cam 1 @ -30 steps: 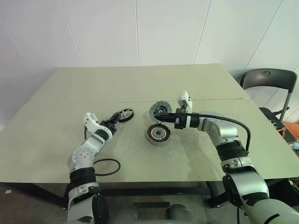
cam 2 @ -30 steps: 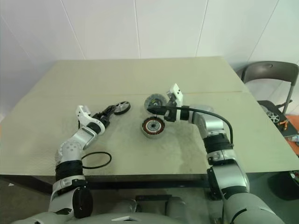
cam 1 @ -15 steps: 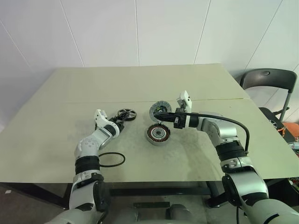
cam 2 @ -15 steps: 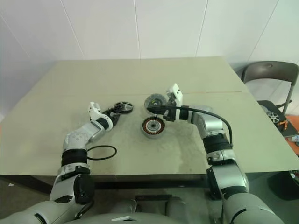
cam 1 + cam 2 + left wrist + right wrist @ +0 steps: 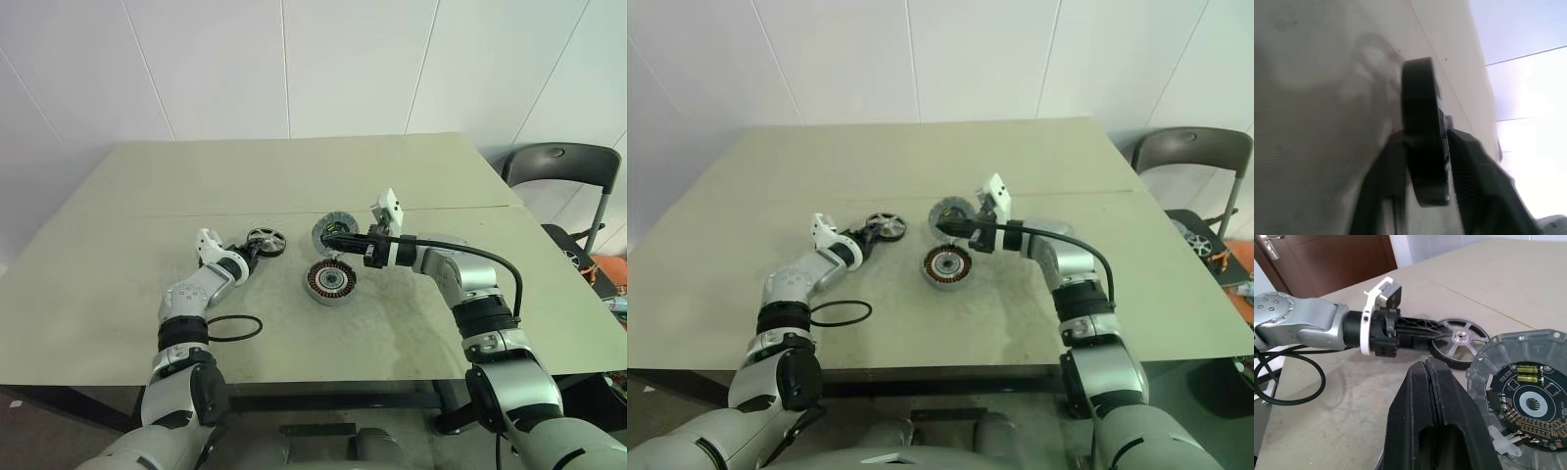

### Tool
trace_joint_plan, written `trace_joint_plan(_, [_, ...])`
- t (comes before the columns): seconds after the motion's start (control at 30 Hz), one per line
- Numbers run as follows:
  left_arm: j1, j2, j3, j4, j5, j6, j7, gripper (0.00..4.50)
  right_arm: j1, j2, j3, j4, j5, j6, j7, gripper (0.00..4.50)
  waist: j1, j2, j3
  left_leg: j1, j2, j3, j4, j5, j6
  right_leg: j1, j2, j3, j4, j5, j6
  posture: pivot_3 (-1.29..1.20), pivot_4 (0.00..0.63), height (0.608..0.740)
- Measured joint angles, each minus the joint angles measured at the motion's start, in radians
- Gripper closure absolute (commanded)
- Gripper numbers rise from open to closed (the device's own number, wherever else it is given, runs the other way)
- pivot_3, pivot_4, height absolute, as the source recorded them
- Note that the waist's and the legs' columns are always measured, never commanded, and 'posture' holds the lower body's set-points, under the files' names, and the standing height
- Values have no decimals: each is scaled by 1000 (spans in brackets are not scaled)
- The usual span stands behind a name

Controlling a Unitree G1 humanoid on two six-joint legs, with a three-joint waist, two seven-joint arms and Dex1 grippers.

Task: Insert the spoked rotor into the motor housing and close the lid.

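left jaws (image 5: 1442, 333): pinching spoked rotor (image 5: 1459, 343) rim | right jaws (image 5: 1426, 367): pressed together, empty

The spoked rotor (image 5: 1460, 340) is showing bright metal spokes inside a matt black rim. The desk (image 5: 294, 186) is looking matt and scuffed. The lid (image 5: 1528, 401) is translucent grey plastic.

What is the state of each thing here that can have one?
spoked rotor: gripped at its rim, not inserted.
left gripper: shut on the spoked rotor.
motor housing: open, windings bare.
lid: off, tilted, circuit side showing.
right gripper: shut, beside the lid.
black ring: the spoked rotor's own rim, held in the left gripper.
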Motion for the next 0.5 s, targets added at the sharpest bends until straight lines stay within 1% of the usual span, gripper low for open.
trace_joint_plan(0.27, [28, -1, 9, -40, -25, 31, -9, 4056, 0, -1, -5, 0, 5, -1, 0, 4500, -4, 0, 0, -1, 0, 0, 0, 0, 0, -1, 0, 0, 0, 0, 0, 0, 0, 740])
trace_joint_plan(0.37, [86, -18, 19, -144, -100, 91, -57, 4056, -1, -10, -41, 0, 46, 17, 18, 4500, -3, 0, 0, -3, 0, 0, 0, 0, 0, -3, 0, 0, 0, 0, 0, 0, 0, 740])
trace_joint_plan(0.5, [181, -15, 13, -328, -202, 186, -120, 4056, -2, -66, -83, 1, 82, 47, 49, 4500, -2, 0, 0, -3, 0, 0, 0, 0, 0, -2, 0, 0, 0, 0, 0, 0, 0, 740])
